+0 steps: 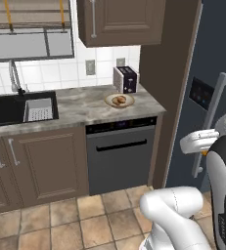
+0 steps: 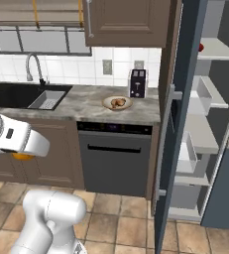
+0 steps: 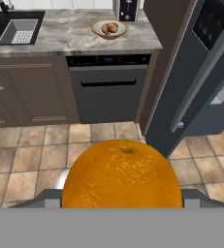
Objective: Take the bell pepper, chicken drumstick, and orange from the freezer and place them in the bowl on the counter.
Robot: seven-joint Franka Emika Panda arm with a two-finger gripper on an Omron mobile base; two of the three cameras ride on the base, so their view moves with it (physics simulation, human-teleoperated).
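Note:
My gripper (image 3: 122,202) is shut on the orange (image 3: 122,172), a dimpled round fruit low in the hand view. In the right base view the orange (image 2: 23,157) peeks out under the white hand, above the floor and left of the dishwasher. The beige bowl (image 1: 129,101) sits on the counter (image 1: 80,107) beside the toaster, with the golden-brown chicken drumstick (image 1: 118,100) lying in it. The freezer (image 2: 183,129) stands with its door open. The red bell pepper (image 2: 201,47) rests on an upper shelf inside.
A dark toaster (image 2: 138,83) stands just behind the bowl. The black sink with a grey basket (image 1: 38,110) is at the counter's left. A black dishwasher front (image 2: 115,158) is under the bowl. The freezer door edge (image 2: 171,149) juts out to the right.

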